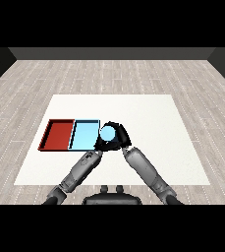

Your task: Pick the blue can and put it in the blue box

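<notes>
The blue can [107,133] shows as a light blue round top just past the right edge of the blue tray [83,135]. My right hand [120,136] is curled round the can, with black fingers arching over its far side. My left hand [99,144] sits close against the can's near left side, at the blue tray's right front corner, and the two hands merge into one dark shape. The can's body is hidden by the hands.
The red tray [57,134] lies directly left of the blue tray, sharing a wall with it. Both forearms converge from the lower corners toward the middle of the white table [148,123].
</notes>
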